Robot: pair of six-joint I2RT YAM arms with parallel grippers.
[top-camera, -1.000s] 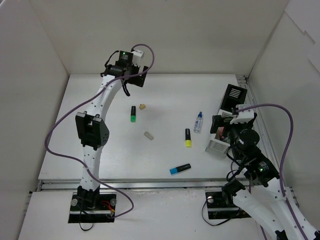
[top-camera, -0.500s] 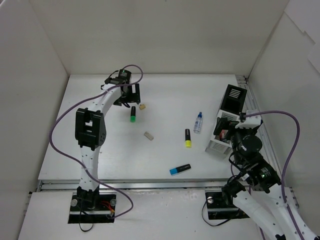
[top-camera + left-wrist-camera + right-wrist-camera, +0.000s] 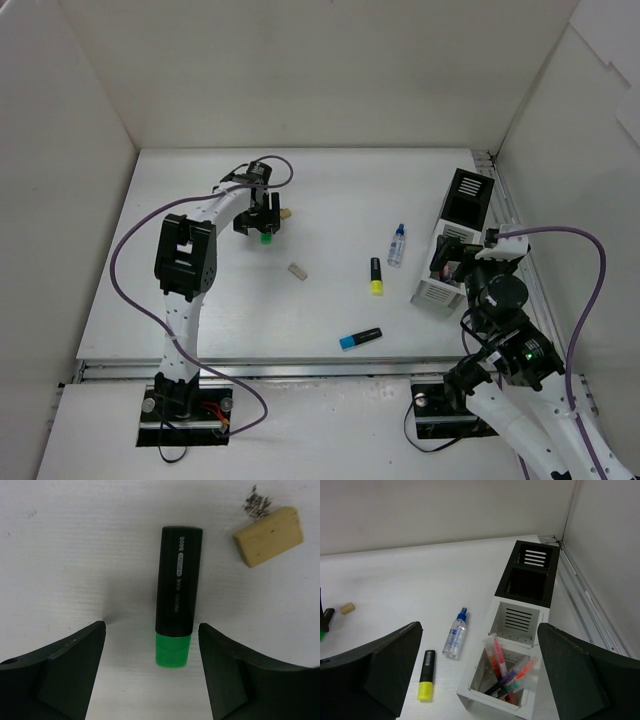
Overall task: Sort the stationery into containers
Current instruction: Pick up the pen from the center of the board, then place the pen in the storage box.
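At the right edge of the tabletop stands the organizer, and only its nearest white section holds anything: a bunch of pens, pink, orange and dark. I judge the sorting well short of done. Out loose lie a green highlighter, a tan eraser just beside it, a white eraser, a yellow highlighter, a blue highlighter and a clear bottle with a blue top. My left hand is down over the green highlighter with its jaws spread either side and bare tabletop showing in both gaps, so nothing is gripped yet. My right hand hangs near the organizer, wide open and empty. From above, the left hand covers most of the green highlighter. I cannot count the pens, they overlap. The middle white section looks empty; the black one is too dark to read to the bottom. Neither wrist view takes in the blue highlighter or the white eraser.
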